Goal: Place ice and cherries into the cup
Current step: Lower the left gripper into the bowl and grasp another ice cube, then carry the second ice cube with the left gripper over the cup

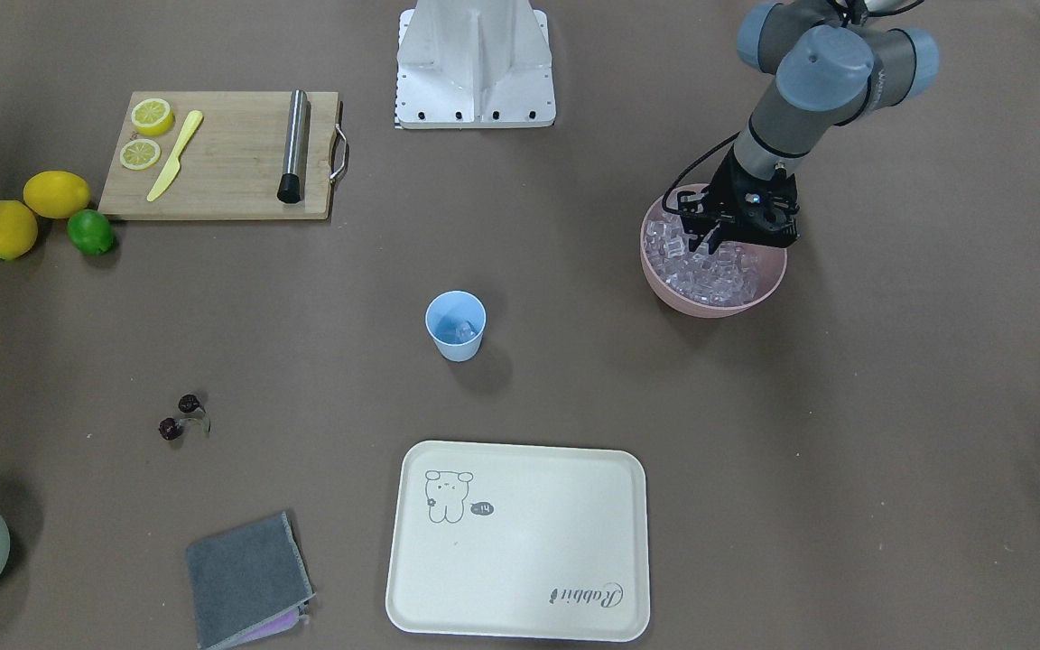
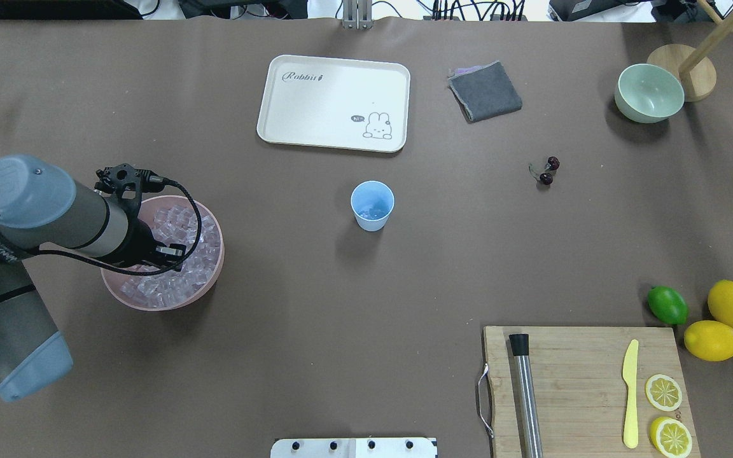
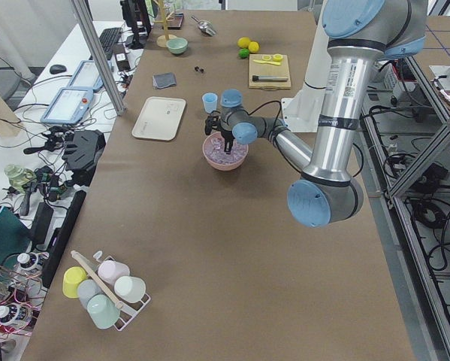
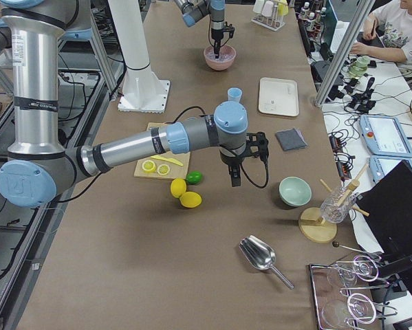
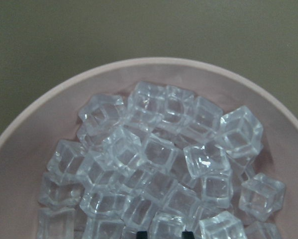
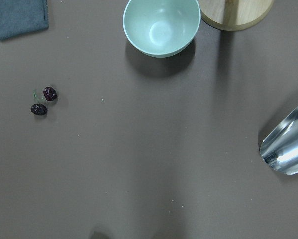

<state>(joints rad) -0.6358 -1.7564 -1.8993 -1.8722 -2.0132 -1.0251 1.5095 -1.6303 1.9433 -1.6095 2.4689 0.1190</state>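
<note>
The light blue cup (image 1: 455, 327) stands upright mid-table and holds some ice (image 2: 376, 207). The pink bowl (image 1: 664, 280) is full of clear ice cubes (image 5: 158, 164). My left gripper (image 1: 708, 242) is down in that bowl. Its fingertips (image 5: 187, 233) sit a cube's width apart on either side of one ice cube (image 5: 164, 226). The cherries (image 1: 179, 416) lie on the table, apart from the cup, and show in the right wrist view (image 6: 43, 101). My right gripper (image 4: 233, 180) hangs above the table near the pale green bowl. It is open.
A cream tray (image 2: 335, 102), a grey cloth (image 2: 486, 91) and a pale green bowl (image 2: 649, 92) lie along the far side. A cutting board (image 2: 583, 381) holds a knife, a metal rod and lemon slices. Lemons and a lime (image 2: 667, 305) lie beside it. A metal scoop (image 6: 288, 144) lies near the right gripper.
</note>
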